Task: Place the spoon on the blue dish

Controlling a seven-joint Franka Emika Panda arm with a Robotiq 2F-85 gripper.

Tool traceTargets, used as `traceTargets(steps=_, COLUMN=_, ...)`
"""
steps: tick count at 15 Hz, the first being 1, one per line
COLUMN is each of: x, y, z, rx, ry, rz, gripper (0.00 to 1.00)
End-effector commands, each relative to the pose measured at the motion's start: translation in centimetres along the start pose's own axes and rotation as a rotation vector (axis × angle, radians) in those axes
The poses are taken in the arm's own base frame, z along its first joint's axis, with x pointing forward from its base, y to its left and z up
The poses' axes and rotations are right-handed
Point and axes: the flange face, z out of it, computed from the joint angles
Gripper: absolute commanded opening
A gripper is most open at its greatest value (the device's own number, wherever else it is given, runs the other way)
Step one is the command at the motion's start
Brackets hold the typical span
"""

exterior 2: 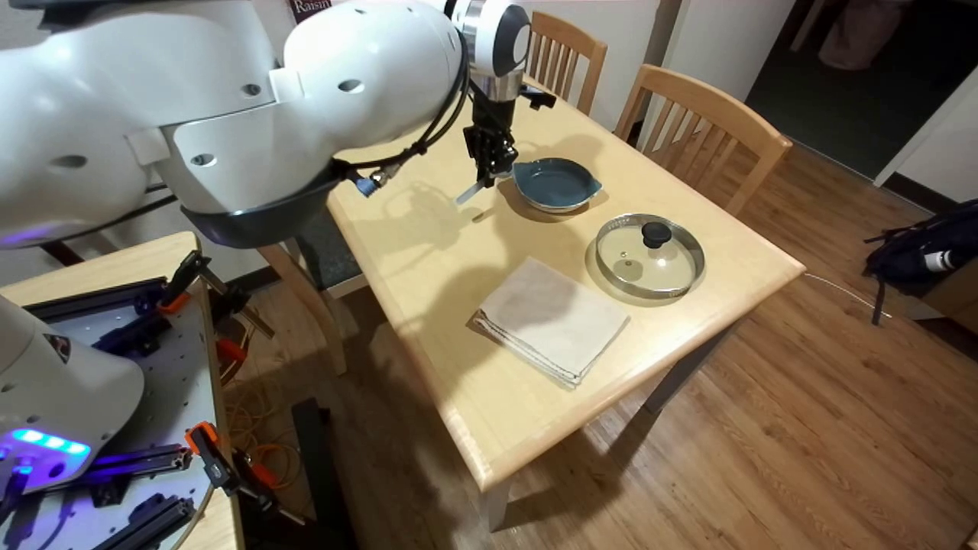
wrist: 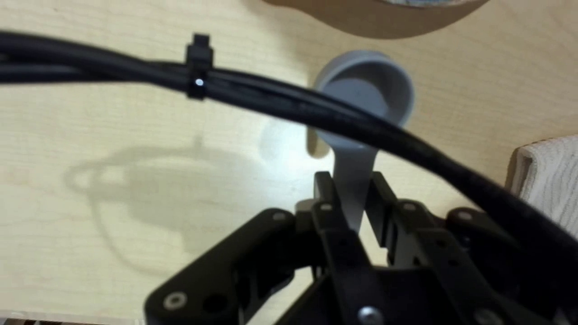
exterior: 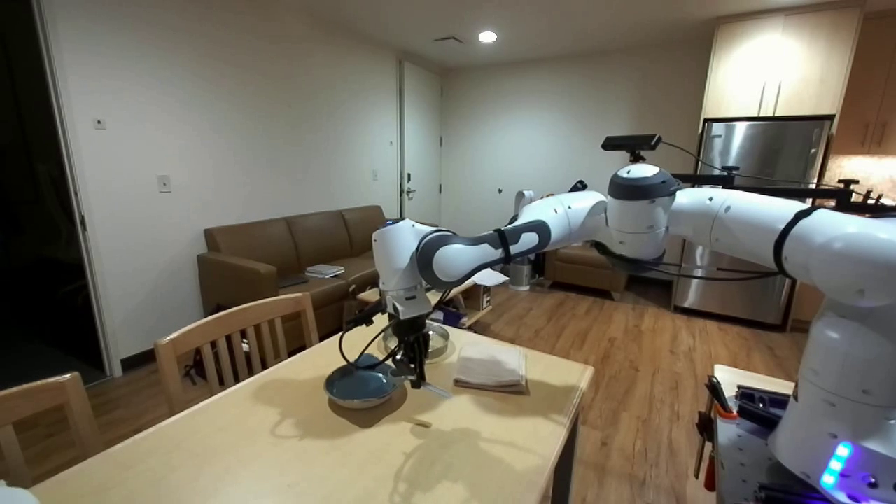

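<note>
The spoon is a grey-blue scoop with a round, deep bowl (wrist: 359, 92) and a flat handle. My gripper (wrist: 350, 185) is shut on the spoon's handle; the bowl sticks out ahead of the fingers in the wrist view, partly behind a black cable. In both exterior views the handle end (exterior: 437, 390) (exterior 2: 469, 192) juts from the gripper (exterior: 418, 381) (exterior 2: 487, 180), above the table. The round blue dish (exterior: 360, 385) (exterior 2: 555, 186) stands on the table right beside the gripper. Only the dish's edge (wrist: 424, 2) shows at the top of the wrist view.
A glass lid (exterior: 439, 343) (exterior 2: 649, 256) with a black knob lies near the dish. A folded white napkin (exterior: 490, 366) (exterior 2: 554, 317) lies close by, its corner also in the wrist view (wrist: 555, 176). Wooden chairs (exterior: 238, 336) (exterior 2: 703, 122) stand along the table's far side.
</note>
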Motion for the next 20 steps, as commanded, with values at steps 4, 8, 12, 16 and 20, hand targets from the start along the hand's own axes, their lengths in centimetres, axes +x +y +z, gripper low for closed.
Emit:
traceTargets(steps=4, x=0.1, y=-3.6, z=-2.0, rx=-0.085, ry=0.033, rz=0.066, gripper=0.05)
traceTargets(steps=8, x=0.0, y=-4.4, z=-1.3, rx=-0.056, ry=0.022, rz=0.072, gripper=0.21)
traceTargets(steps=12, x=0.1, y=-4.8, z=-1.4, rx=-0.058, ry=0.025, rz=0.077, gripper=0.21)
traceTargets(steps=16, x=0.1, y=-4.3, z=-1.4, rx=-0.087, ry=0.081, rz=0.087, gripper=0.05)
traceTargets(steps=20, x=-0.1, y=-3.9, z=-4.0, rx=-0.135, ry=0.136, rz=0.106, gripper=0.05)
